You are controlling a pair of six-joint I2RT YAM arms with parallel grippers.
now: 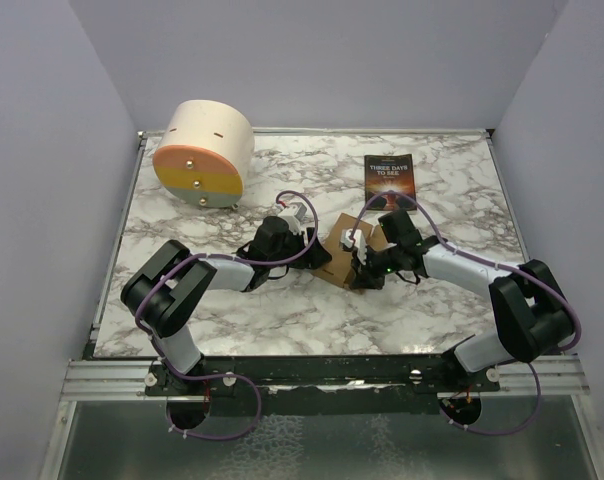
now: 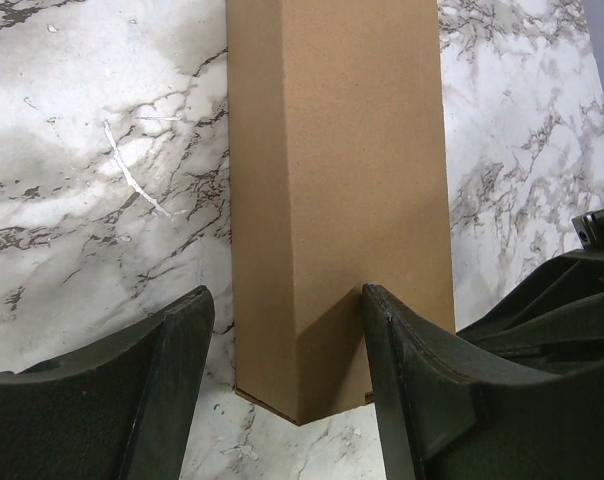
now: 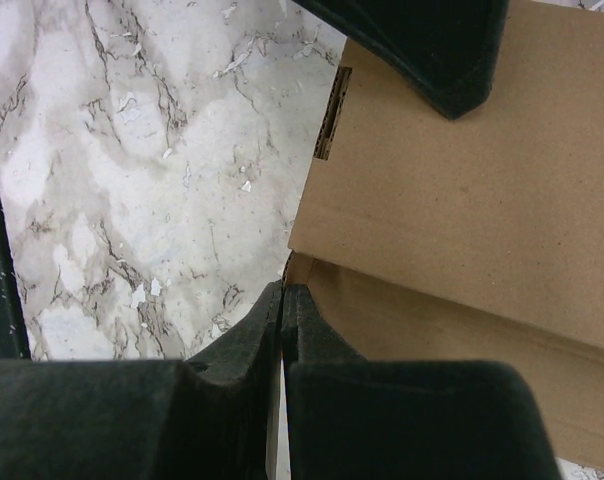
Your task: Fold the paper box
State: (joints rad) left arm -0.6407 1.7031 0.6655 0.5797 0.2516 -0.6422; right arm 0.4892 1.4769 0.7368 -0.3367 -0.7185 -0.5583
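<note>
**A:** How did the paper box [image 1: 338,258] look?

**B:** It was plain brown cardboard, partly folded up. It sat mid-tabletop [image 1: 462,200] between the two end effectors. The cream cylinder [image 1: 204,150] with the orange-yellow face lay well off to its rear left. The dark paperback [image 1: 389,178] titled "Three Days to See" lay near it, behind and to the right.

**A:** And up close?

**B:** The left wrist view showed the paper box [image 2: 352,200] with a sharp crease running along it. A narrow shaded face lay left of the crease and a wide face right of it. The right wrist view showed a flat panel of the paper box [image 3: 462,190] with a short cut slot [image 3: 332,112] near its edge. A second layer of cardboard lay below that panel.

**A:** The left arm?

**B:** Its elbow was bent back toward the tabletop's left edge, with the forearm reaching right. The left end effector [image 1: 315,255] stood with its jaws apart, straddling the near end of the box. The finger [image 2: 412,380] on the view's right touched the cardboard. The other finger [image 2: 162,380] stood just beside it, with a sliver of marble between.

**A:** The right arm?

**B:** Its elbow was out near the right edge, with the forearm reaching left. The right end effector [image 3: 282,300] had its fingertips pressed together right at a corner of the cardboard. I couldn't tell whether they pinched any of it.
</note>
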